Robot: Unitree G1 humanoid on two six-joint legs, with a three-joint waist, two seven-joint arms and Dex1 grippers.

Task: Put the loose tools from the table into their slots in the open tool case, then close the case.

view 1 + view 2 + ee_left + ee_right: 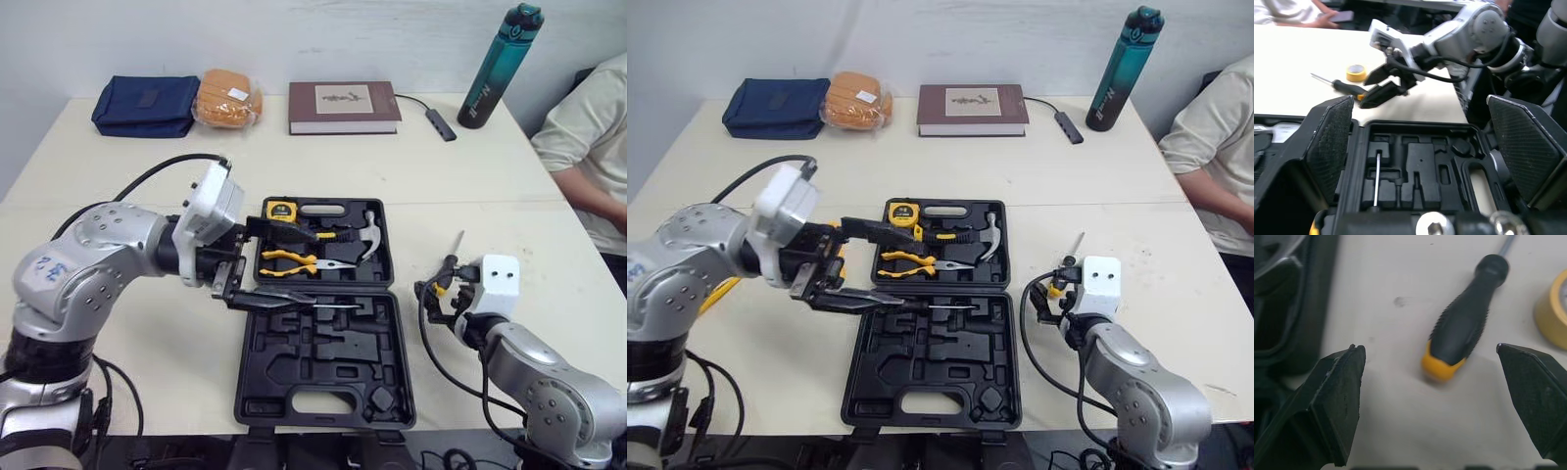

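The black tool case (247,387) lies open in the middle of the table. Its far half holds a tape measure (281,209), pliers (294,260) and a hammer (369,238). A thin screwdriver shaft (1376,178) rests in a slot of the near half. My left gripper (294,267) hovers open over the case's left side, with nothing between its fingers. A black screwdriver with a yellow end (1464,328) lies on the table right of the case, beside a yellow tape roll (1553,313). My right gripper (1427,355) stands open just short of that handle's yellow end.
Along the table's far edge are a blue pouch (145,104), a bagged bun (227,98), a brown book (343,106), a cable adapter (441,123) and a teal bottle (500,67). A person (593,137) sits at the right edge.
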